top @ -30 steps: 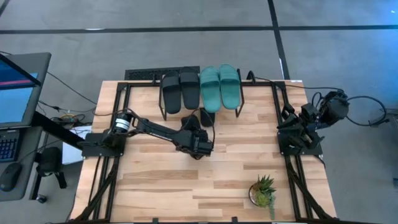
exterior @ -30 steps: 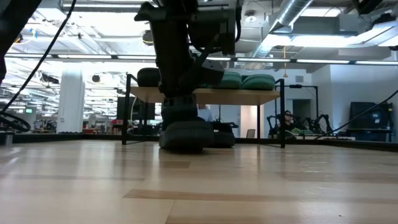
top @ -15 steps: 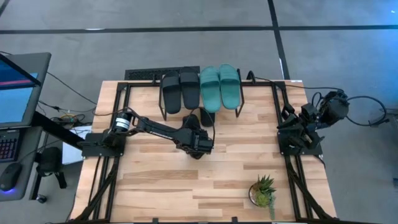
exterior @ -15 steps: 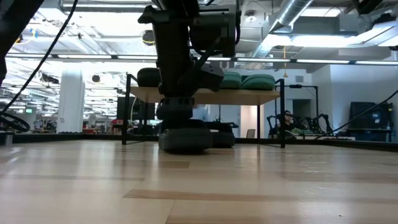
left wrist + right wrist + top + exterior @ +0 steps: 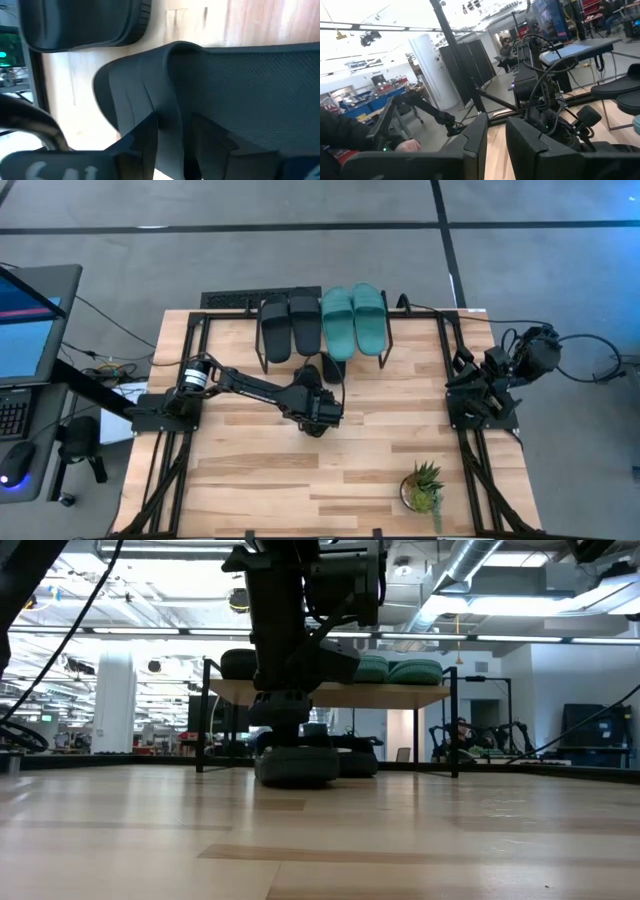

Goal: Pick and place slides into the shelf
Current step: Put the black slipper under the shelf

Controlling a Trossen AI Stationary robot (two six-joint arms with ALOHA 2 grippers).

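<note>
The shelf (image 5: 420, 695) at the table's far edge carries two black slides (image 5: 290, 328) and two teal slides (image 5: 353, 320) on its top board. A dark grey slide (image 5: 295, 765) lies sole-down on the table in front of it. My left gripper (image 5: 172, 145) slants down over this slide, open, with its fingers on either side of the strap's edge (image 5: 175, 75). Another black slide (image 5: 333, 368) lies on the table under the shelf. My right gripper (image 5: 495, 145) waits folded back at the table's right edge, slightly open and empty. My left gripper straddles the dark slide's strap at its edge (image 5: 172, 107), one finger (image 5: 145, 145) outside the strap and one finger (image 5: 210, 145) under it, slanting down from above. Whether either finger still touches the strap I cannot tell. The slide rests on the table.
A small potted plant (image 5: 424, 488) stands near the front right. Black arm frames run along both table sides. A monitor (image 5: 30, 320) stands beyond the left edge. Bare wood lies across the table's near half.
My left gripper has opened around the dark slide's strap and rolled a little at the wrist while staying in place. The slide lies on the table in front of the shelf.
</note>
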